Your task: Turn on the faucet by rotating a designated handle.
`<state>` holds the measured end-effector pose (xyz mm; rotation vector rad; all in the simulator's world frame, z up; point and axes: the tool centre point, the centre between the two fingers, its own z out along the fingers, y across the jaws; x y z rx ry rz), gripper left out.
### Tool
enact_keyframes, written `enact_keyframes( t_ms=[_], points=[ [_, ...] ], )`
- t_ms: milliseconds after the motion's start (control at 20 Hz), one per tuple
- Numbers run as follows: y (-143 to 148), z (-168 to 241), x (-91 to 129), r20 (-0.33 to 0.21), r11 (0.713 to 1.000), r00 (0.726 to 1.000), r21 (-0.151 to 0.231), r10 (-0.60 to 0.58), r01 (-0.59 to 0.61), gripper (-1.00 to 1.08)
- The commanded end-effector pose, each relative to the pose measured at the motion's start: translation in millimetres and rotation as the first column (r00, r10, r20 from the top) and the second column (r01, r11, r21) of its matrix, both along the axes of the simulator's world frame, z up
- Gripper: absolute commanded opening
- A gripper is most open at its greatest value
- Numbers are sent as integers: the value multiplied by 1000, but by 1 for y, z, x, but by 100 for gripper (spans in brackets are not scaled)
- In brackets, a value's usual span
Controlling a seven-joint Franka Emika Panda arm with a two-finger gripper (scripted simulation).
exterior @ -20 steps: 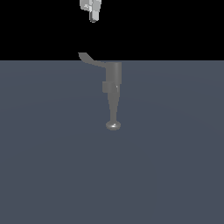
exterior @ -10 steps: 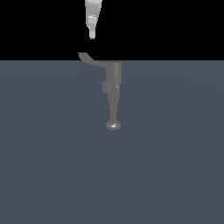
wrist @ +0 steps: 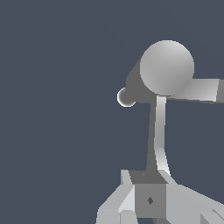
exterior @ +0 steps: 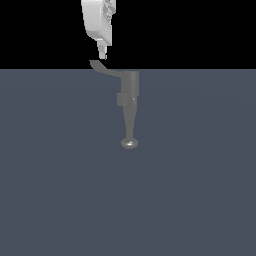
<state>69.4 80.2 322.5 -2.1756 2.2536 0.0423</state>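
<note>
The grey faucet (exterior: 130, 95) stands upright in the exterior view, with a cylindrical body, a boxy block and a tapering spout that ends in a rounded knob (exterior: 129, 143). Its thin handle (exterior: 107, 70) sticks out toward the exterior view's left, with an upturned tip. My white gripper (exterior: 102, 53) hangs just above that tip, slightly apart from it. No gap shows between its fingers and nothing is held. In the wrist view the handle (wrist: 159, 140) runs from the cylinder's round top (wrist: 166, 68) toward my gripper (wrist: 148, 192), and the knob (wrist: 126, 97) peeks out beside the cylinder.
A flat dark blue-grey floor (exterior: 60, 175) spreads around the faucet. Behind it the background is black. A grey bar (wrist: 199, 90) of the faucet sticks out sideways under the cylinder in the wrist view.
My gripper has come straight down from the top of the exterior view to just above the handle's tip. The faucet and handle have not moved.
</note>
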Motion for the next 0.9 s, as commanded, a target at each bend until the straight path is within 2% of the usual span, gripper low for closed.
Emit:
enact_keyframes(
  t_ms=[0,450,850],
  points=[
    [3,-7,7,4,999,999,-8,-45,45,-100],
    [10,-22,20,12,992,992,-24,-127,127,-100],
    [11,-23,18,12,991,991,-25,-131,131,-100]
  ],
)
